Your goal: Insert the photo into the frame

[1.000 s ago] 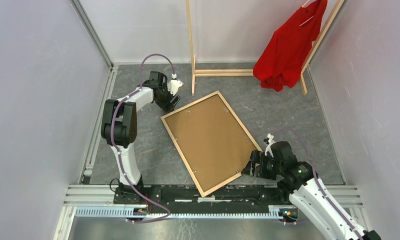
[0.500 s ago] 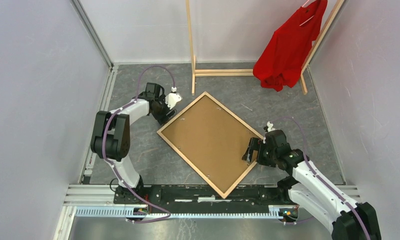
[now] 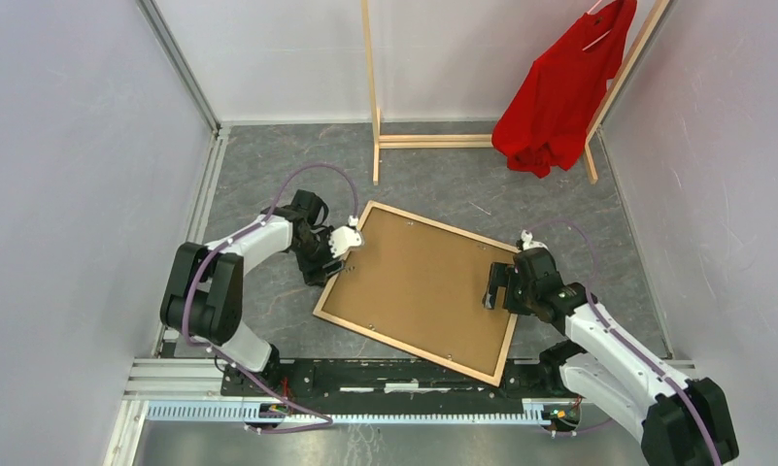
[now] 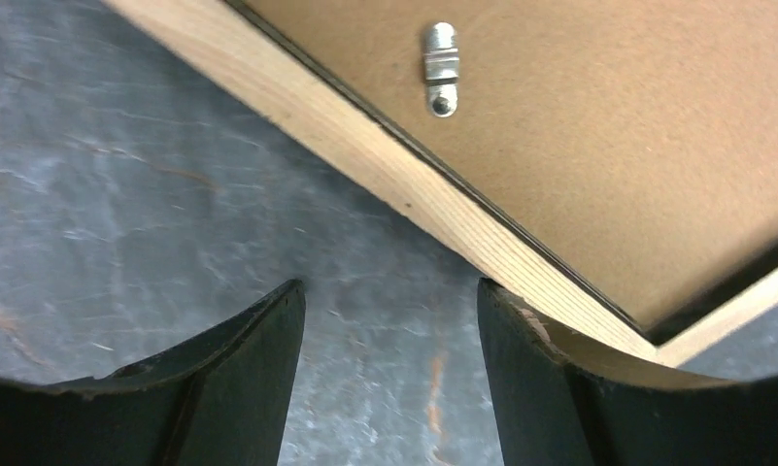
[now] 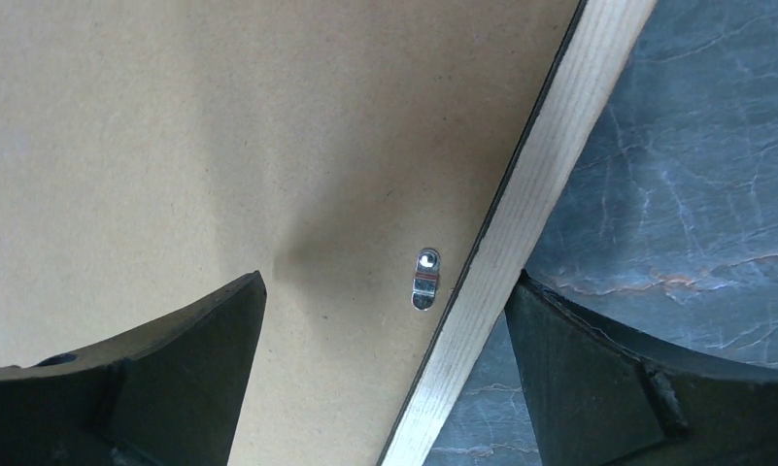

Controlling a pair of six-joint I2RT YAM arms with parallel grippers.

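At the left end effector [image 4: 389, 291]: jaws apart, bare worktop [image 4: 122, 194] between, one finger against the frame [image 4: 365, 155] close to a left-side corner. At the right end effector [image 5: 387, 282]: spread wide, straddling the right rail, gripping nothing. Beyond both: frame flat, wood back up, brown backing board [image 5: 171, 146] seated inside. No sign of the photo; perhaps under the board, cannot tell. Likely to skid or pivot if shoved from one side only. From the wrist views alone: turn clip [image 5: 425, 279] detail, finger contact. From above alone: whole layout.
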